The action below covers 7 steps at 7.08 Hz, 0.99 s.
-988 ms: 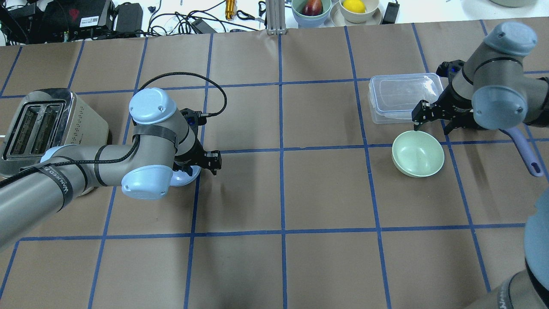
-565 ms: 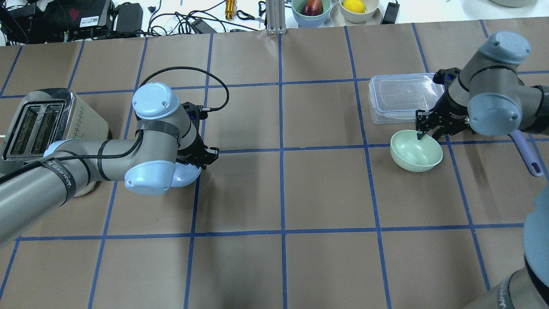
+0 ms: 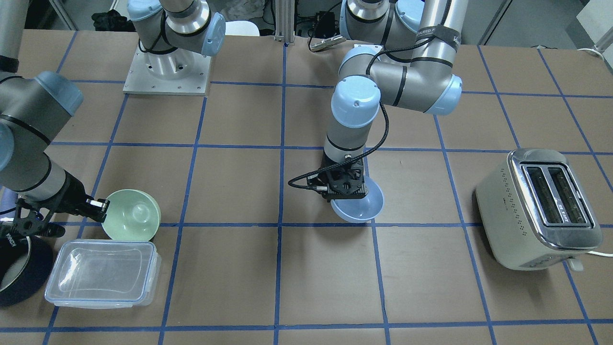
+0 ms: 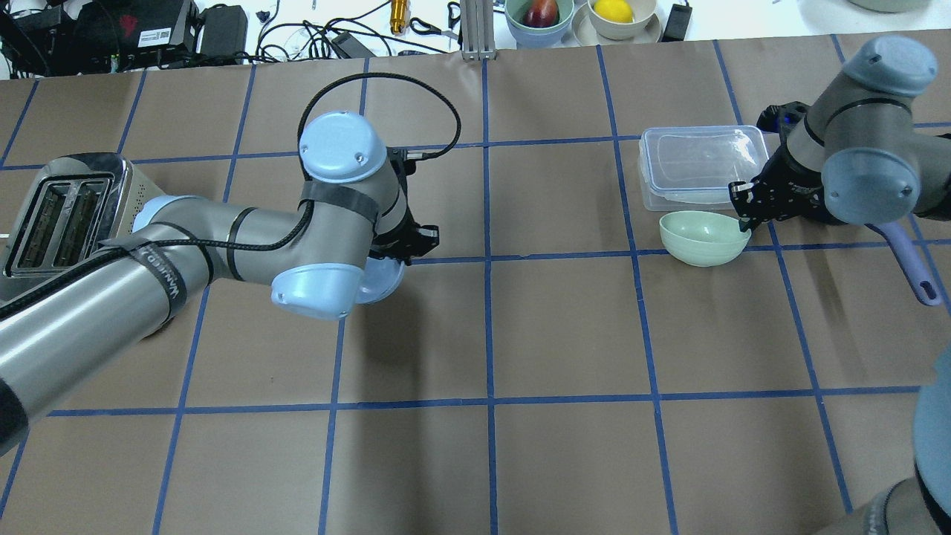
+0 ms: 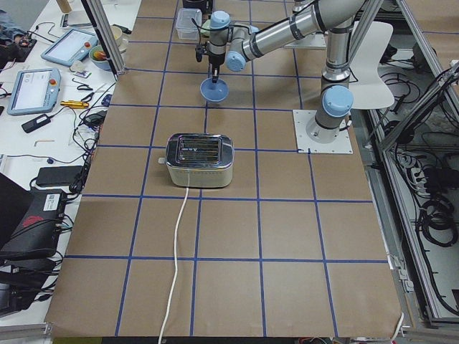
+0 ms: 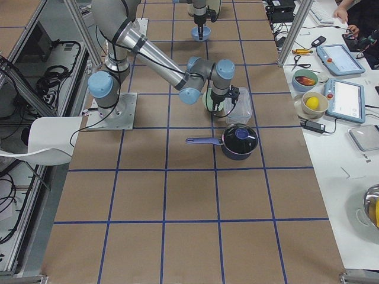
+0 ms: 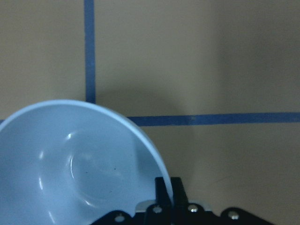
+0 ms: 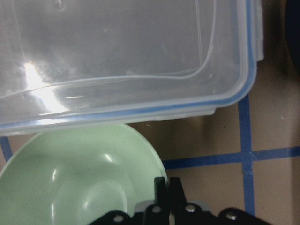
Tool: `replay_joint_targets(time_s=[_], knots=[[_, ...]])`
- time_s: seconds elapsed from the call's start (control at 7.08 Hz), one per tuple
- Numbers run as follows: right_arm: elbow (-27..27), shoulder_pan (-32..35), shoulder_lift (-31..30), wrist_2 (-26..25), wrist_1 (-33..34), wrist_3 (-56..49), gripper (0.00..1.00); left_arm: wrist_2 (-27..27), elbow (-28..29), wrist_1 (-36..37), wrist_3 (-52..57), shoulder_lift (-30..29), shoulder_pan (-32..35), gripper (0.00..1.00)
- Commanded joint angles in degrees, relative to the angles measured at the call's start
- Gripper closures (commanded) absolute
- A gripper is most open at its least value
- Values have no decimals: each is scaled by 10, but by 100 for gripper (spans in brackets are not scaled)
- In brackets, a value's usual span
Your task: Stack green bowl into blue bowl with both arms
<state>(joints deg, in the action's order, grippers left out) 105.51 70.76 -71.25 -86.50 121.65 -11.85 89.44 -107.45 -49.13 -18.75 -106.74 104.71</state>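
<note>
My left gripper (image 4: 409,251) is shut on the rim of the blue bowl (image 4: 380,279) and holds it off the table, left of centre. The left wrist view shows the fingers pinching the blue bowl (image 7: 70,173) at its rim. My right gripper (image 4: 745,225) is shut on the right rim of the green bowl (image 4: 700,238), which is tilted just in front of the clear container. The right wrist view shows the green bowl (image 8: 79,187) pinched at its rim. The front view shows the blue bowl (image 3: 360,207) and the green bowl (image 3: 132,215) far apart.
A clear rectangular container (image 4: 702,167) lies right behind the green bowl. A dark blue saucepan (image 3: 19,268) sits by the right arm, its handle (image 4: 910,260) pointing toward the robot. A toaster (image 4: 74,223) stands at the far left. Bowls of fruit (image 4: 542,15) sit beyond the table.
My left arm has carried the blue bowl rightward toward the centre. My right gripper shut on the green bowl's rim and tipped it, shifting it slightly left.
</note>
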Motion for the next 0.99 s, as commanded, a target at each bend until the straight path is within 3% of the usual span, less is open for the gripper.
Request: replay_joint_targets(time_s=[0.0,0.42,0.71,0.85], knots=[[-9,0,-6,1,-15,-5,100,-47,85,-21,-136,-40,54,98],[-10,-1,-42,1,-14,-34,100,-44,92,30,-186,-101,80,98],[-11,-2,-63,27,-11,-53,100,-46,131,33,-203,-117,96,98],[-9,-2,-66,41,-12,-53,100,-45,136,33,-204,-127,98,87]])
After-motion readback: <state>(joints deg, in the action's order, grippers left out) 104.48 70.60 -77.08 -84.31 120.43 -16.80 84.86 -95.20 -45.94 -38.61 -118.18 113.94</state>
